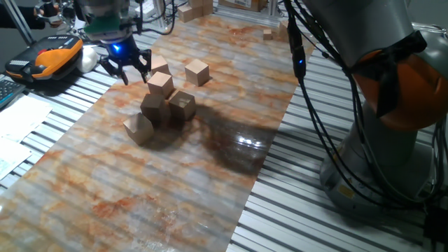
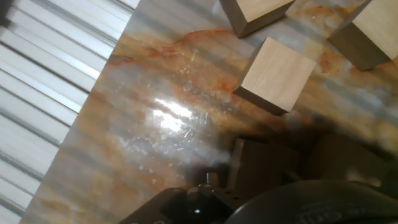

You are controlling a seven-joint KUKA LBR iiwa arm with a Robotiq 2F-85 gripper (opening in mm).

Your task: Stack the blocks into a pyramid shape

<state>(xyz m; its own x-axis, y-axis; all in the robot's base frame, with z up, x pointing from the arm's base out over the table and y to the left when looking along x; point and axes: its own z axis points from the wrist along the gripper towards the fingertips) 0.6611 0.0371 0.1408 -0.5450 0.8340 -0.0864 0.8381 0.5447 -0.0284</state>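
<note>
Several tan wooden blocks lie on the marbled mat (image 1: 210, 182). One block (image 1: 161, 85) rests at the back of a tight cluster with a block (image 1: 152, 106) in front of it, another (image 1: 183, 103) to the right and one (image 1: 138, 129) at the front left. A fifth block (image 1: 159, 65) sits just behind the cluster, and a sixth (image 1: 197, 71) lies apart to the right. My gripper (image 1: 126, 70) hovers open and empty at the cluster's back left. In the hand view, one block (image 2: 277, 74) lies ahead and two others (image 2: 255, 12) (image 2: 367, 34) are cut off by the top edge.
An orange and black device (image 1: 52, 56) and papers (image 1: 21, 119) lie left of the mat on the slatted table. The arm's grey base (image 1: 392, 126) with cables stands at the right. Small wooden pieces (image 1: 196, 8) are heaped far back.
</note>
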